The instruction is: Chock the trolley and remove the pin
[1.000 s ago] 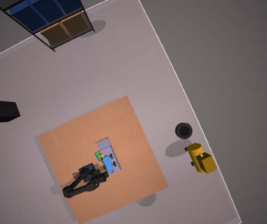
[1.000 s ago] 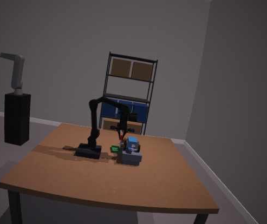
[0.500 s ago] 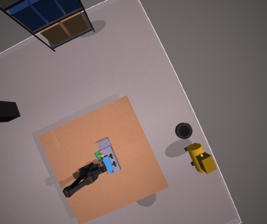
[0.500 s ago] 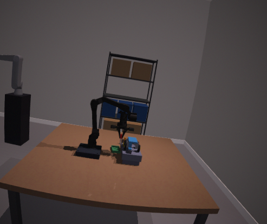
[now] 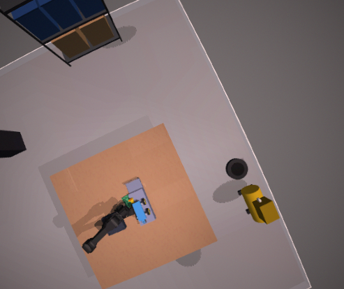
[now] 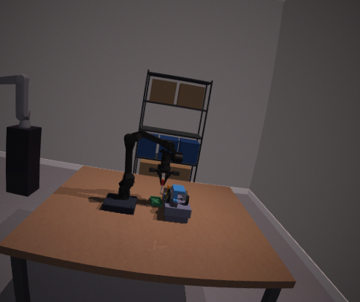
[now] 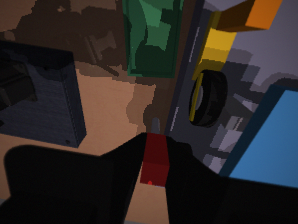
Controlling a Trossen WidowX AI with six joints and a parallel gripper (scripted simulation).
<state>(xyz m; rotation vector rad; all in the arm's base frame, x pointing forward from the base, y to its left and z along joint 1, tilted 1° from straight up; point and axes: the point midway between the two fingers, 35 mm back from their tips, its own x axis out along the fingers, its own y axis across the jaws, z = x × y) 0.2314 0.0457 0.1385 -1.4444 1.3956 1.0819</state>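
Observation:
My gripper (image 6: 163, 179) (image 7: 155, 139) is shut on the stop pin. The pin's red head (image 7: 155, 162) is between the fingers and its grey shank (image 7: 155, 125) points down, clear of the ramp. The pin hangs above the table beside the ramp, near the green tray (image 5: 125, 199) (image 6: 155, 201) (image 7: 150, 73). The blue trolley (image 5: 139, 211) (image 6: 178, 189) (image 7: 270, 137) stands on the grey ramp (image 5: 133, 186) (image 6: 177, 214). The yellow chock (image 7: 216, 46), with its orange handle (image 7: 250, 16), sits close against one wheel (image 7: 215, 100); exact contact is hard to tell.
The arm's dark base (image 5: 116, 227) (image 6: 120, 203) (image 7: 45, 100) stands on the wooden table (image 5: 174, 174) (image 6: 131, 241) to one side of the tray. The ramp's long side edge runs beside the tray. A shelf rack and another arm on a pedestal stand away from the table.

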